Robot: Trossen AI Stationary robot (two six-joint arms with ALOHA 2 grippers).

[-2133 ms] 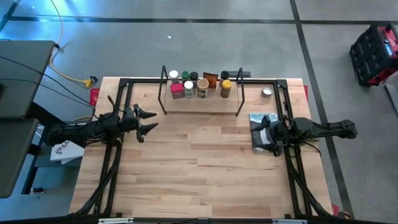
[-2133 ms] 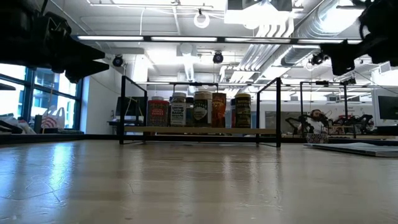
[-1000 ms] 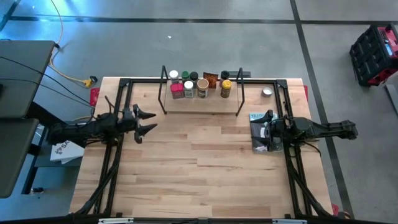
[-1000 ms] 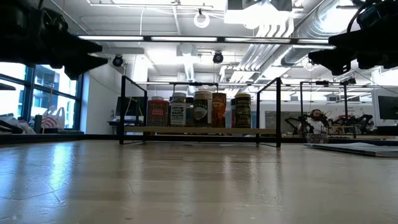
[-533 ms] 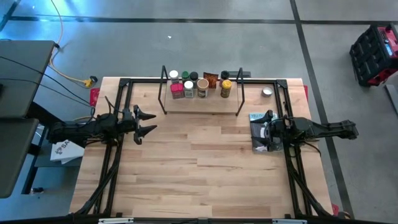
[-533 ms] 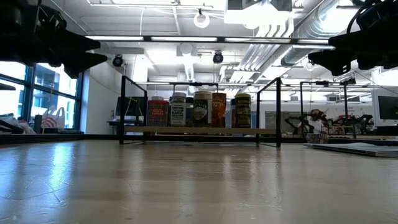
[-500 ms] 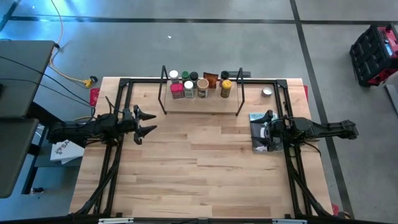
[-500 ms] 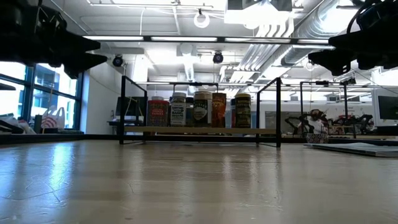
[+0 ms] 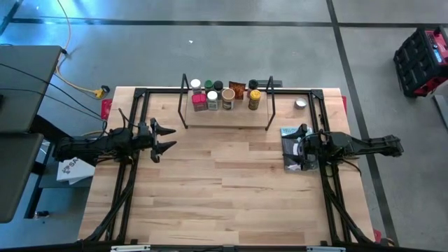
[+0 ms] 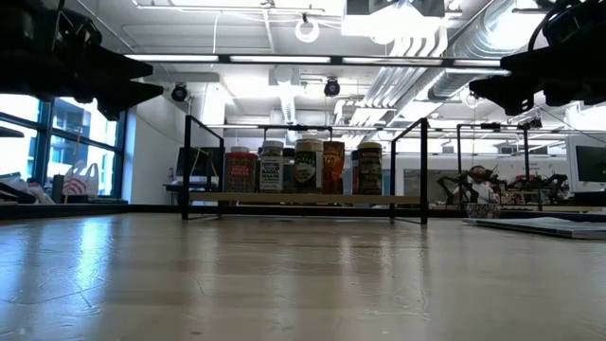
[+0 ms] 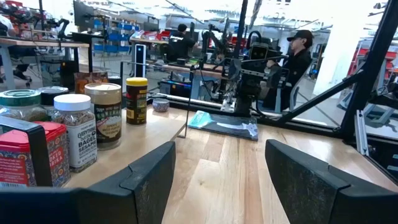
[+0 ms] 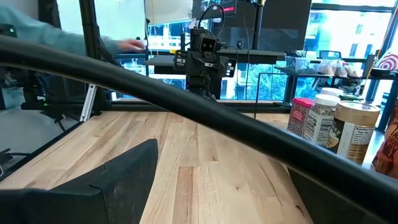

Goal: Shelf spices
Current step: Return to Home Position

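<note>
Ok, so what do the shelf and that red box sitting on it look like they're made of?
Shelf: the board looks like pale matte wood, light tan along its edge. Its uprights look like thin black-coated metal wire. Red box: glossy printed red sides with a bright red lid. It could be tin, card or plastic, I can't tell which.
</note>
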